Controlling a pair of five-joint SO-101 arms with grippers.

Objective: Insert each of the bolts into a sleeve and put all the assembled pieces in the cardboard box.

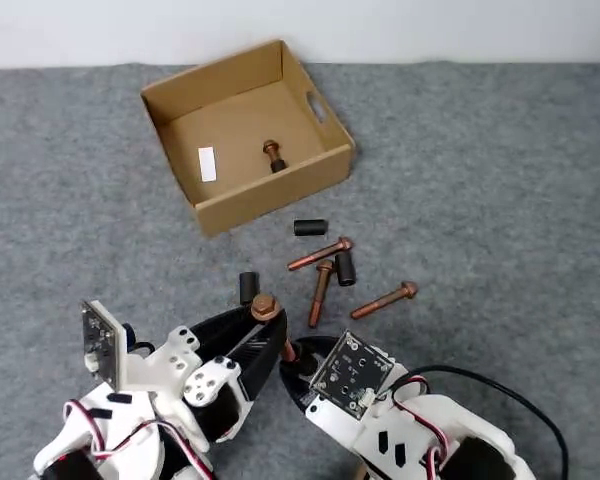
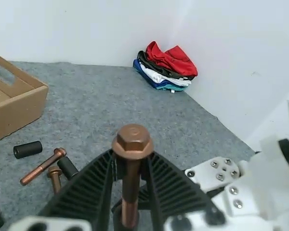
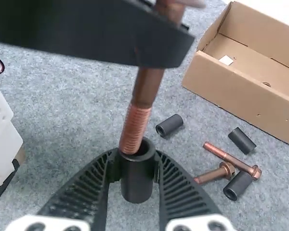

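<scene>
Five bolts [image 1: 318, 254], five sleeves [image 1: 310, 227], one cardboard box [image 1: 270, 196].

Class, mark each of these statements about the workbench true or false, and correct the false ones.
1. The left claw grips a bolt. True.
2. The right claw is empty. False: it grips a sleeve.
3. The cardboard box holds one assembled piece. True.
4. Three bolts lie loose inside the box. False: the three loose bolts lie on the mat, outside it.
</scene>
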